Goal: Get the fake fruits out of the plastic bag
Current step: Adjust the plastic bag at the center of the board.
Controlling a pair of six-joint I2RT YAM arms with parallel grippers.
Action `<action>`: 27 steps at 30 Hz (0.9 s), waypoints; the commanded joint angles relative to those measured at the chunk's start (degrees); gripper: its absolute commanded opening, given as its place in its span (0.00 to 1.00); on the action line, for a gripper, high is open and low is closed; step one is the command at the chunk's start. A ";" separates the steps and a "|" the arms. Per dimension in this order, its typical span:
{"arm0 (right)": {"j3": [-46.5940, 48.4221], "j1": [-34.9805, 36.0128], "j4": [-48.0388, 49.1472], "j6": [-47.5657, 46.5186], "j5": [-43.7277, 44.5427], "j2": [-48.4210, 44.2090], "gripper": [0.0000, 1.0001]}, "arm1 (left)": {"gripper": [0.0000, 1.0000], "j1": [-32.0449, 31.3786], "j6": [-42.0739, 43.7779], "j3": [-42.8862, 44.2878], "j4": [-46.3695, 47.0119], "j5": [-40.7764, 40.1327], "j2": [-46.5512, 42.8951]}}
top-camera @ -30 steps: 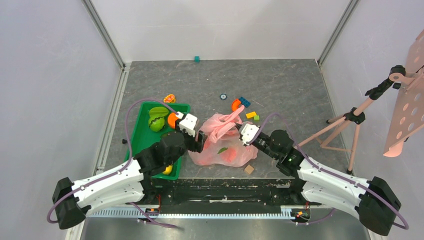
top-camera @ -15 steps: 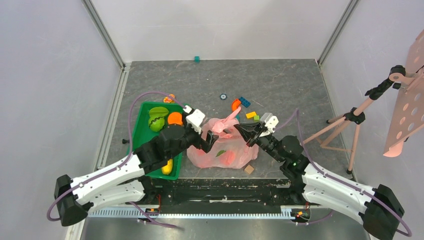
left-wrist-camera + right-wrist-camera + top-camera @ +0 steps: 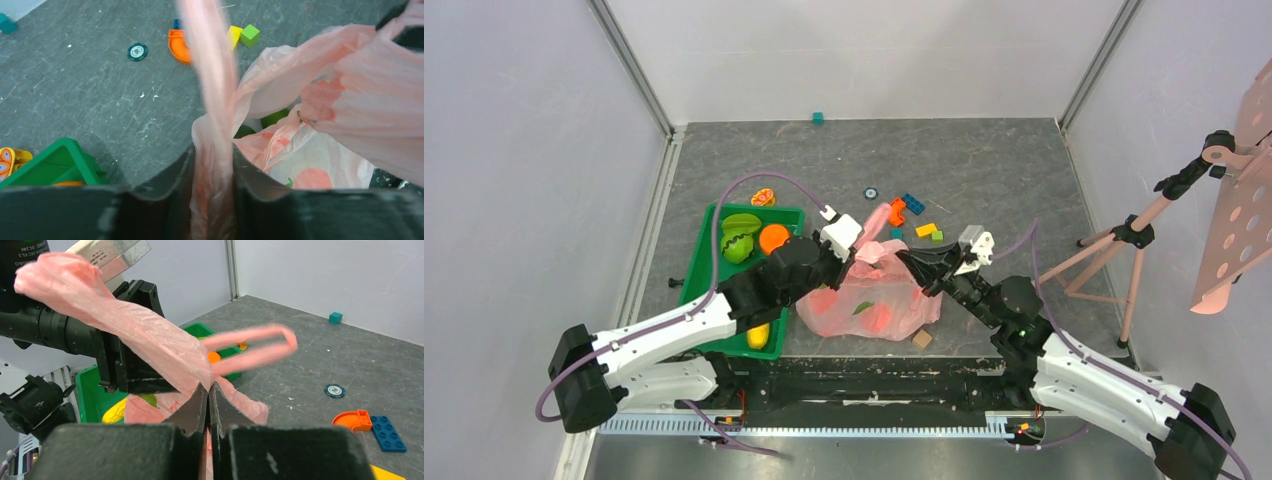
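Observation:
The pink plastic bag [image 3: 871, 296] lies between my two arms and is held up at the right side. My left gripper [image 3: 854, 257] is closing on one of its loop handles, which runs up between the jaws in the left wrist view, where the gripper [image 3: 212, 156] is about to pinch the bag [image 3: 345, 85]. At the bag's right rim my right gripper [image 3: 908, 262] is shut on a fold of film; the wrist view shows the gripper [image 3: 208, 390] nipping the bag [image 3: 150, 335]. Printed fruits [image 3: 879, 318] show as reddish shapes on the film [image 3: 312, 177].
A green tray [image 3: 707, 270] stands left of the bag, holding an orange ball [image 3: 774, 238], green fruit [image 3: 737, 240] and a yellow fruit [image 3: 758, 336]. Toy blocks [image 3: 912, 203] and a chip [image 3: 870, 193] lie behind the bag. A tripod stand [image 3: 1124, 240] is at the right.
My left gripper moved right from the tray side to the bag's handle and is closing on it. The right gripper swung up, raising the bag's rim.

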 commanded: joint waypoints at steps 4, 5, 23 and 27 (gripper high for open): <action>1.33 0.23 -4.25 2.82 7.85 -3.18 0.00 | 0.17 0.26 1.84 3.19 5.87 -5.32 -0.78; 2.13 0.23 -6.15 3.81 10.72 -3.22 0.00 | 0.14 0.26 1.54 3.18 6.73 -6.44 -1.15; 30.05 -16.27 -17.36 -1.20 16.28 17.57 0.00 | 0.02 16.93 -5.16 24.58 11.36 7.34 11.12; 25.34 -16.95 -11.88 -7.68 11.31 16.32 0.00 | 0.03 17.09 -9.07 17.50 19.41 8.18 9.02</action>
